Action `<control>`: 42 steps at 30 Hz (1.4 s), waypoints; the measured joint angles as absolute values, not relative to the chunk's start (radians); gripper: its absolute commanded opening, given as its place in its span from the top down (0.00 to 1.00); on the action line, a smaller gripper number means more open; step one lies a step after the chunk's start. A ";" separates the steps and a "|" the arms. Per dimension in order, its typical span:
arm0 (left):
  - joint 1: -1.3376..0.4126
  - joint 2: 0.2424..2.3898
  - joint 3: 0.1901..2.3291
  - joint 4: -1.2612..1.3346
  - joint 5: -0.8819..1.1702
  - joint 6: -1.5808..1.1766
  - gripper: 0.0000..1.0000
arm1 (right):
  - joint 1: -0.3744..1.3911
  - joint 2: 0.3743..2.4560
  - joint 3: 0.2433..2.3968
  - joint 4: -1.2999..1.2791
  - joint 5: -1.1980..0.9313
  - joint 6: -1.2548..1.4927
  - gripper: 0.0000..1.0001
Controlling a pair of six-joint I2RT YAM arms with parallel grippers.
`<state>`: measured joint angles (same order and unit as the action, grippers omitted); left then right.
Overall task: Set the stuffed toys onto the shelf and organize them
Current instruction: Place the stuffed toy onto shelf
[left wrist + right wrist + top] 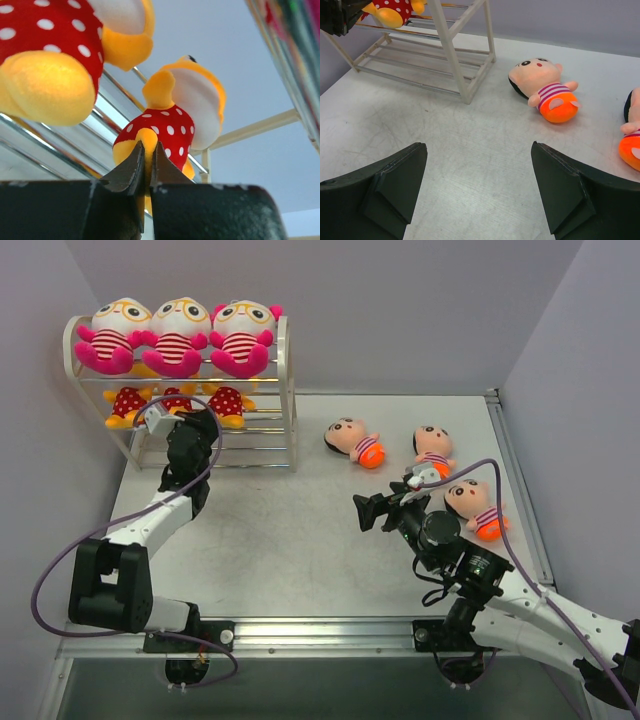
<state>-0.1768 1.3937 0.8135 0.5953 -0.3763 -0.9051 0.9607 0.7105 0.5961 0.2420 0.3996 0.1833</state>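
Grey table (300, 540): left fingers (132, 170) pinch yellow doll (165, 125) foot; right fingers (565, 195) spread.

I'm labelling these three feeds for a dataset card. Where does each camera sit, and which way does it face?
Top external: above and behind the robot, looking down on the table, shelf, left arm and right arm.
Left wrist: at the shelf's middle tier, looking up past the left gripper, pinched on a red-dotted toy.
Right wrist: low over the table, facing the shelf; the open right gripper frames the bottom.
Shared: top external and right wrist both show the black-haired toy nearest the shelf.
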 measured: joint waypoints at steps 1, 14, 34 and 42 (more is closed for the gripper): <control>-0.178 1.394 0.807 0.595 -0.382 -0.909 0.91 | 0.961 0.710 0.596 0.242 0.400 0.183 0.13; -0.185 1.370 0.776 0.579 -0.420 -0.913 0.68 | 0.961 0.711 0.596 0.242 0.400 0.183 0.12; -0.188 1.259 0.775 0.496 -0.422 -0.836 0.33 | 0.961 0.712 0.596 0.242 0.400 0.183 0.13; -0.188 1.102 0.800 0.302 -0.408 -0.706 0.26 | 0.961 0.712 0.596 0.242 0.400 0.183 0.12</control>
